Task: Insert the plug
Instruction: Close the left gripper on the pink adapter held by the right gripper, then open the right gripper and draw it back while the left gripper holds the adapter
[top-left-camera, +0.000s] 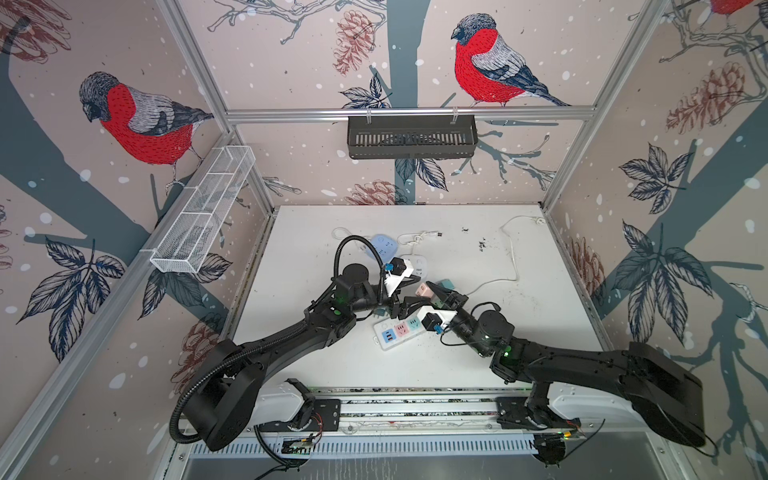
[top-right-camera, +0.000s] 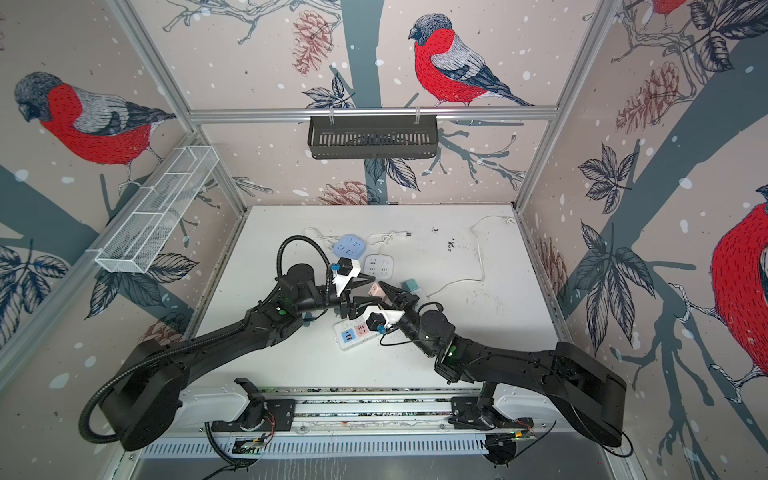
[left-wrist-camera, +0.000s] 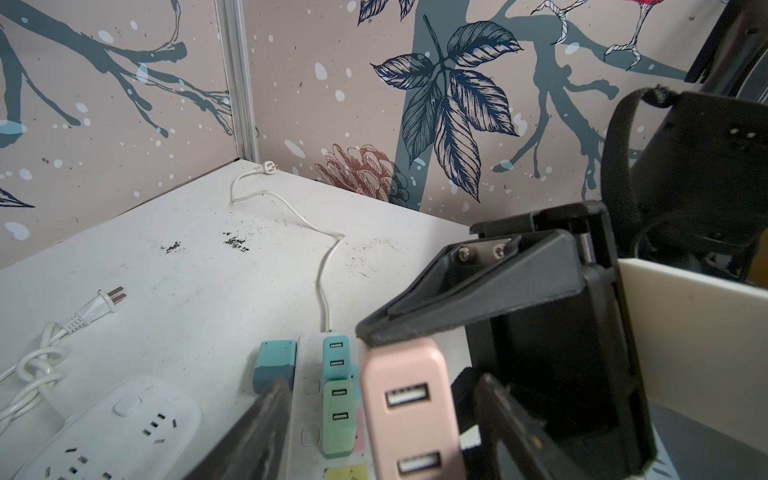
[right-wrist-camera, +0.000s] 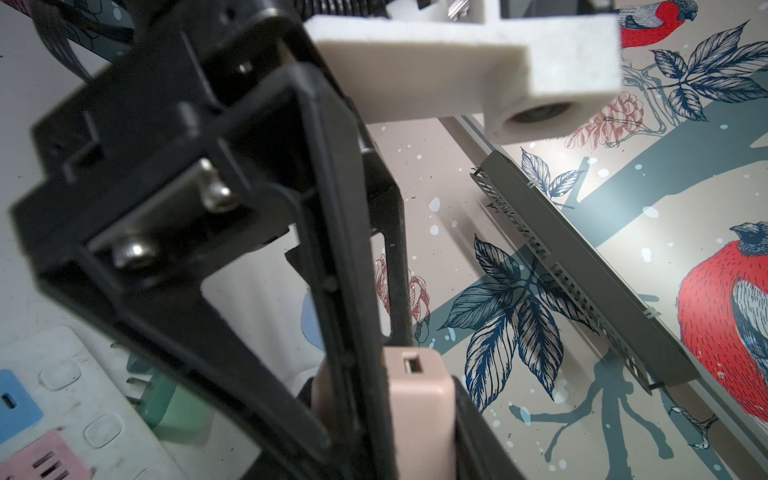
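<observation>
The power strip (top-left-camera: 399, 332) lies near-centre on the worktop (top-left-camera: 519, 332). Just beyond it, the right fingers (top-left-camera: 442, 294) clench the pink plug (left-wrist-camera: 409, 407) above the strip, while the left fingers (left-wrist-camera: 257, 424) stand spread either side, not touching. The step in hand is probably a handover; next, close the left fingers on the plug and let go with the right.

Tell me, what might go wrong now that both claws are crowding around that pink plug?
1. The right gripper is shut on the pink plug, and the open left gripper has a finger on each side of it. A mistimed handover could twist or drop it.
2. A teal adapter and a green adapter already sit in the power strip, so the plug may bump them.
3. The strip lies loose on the table and could slide when pressed.
</observation>
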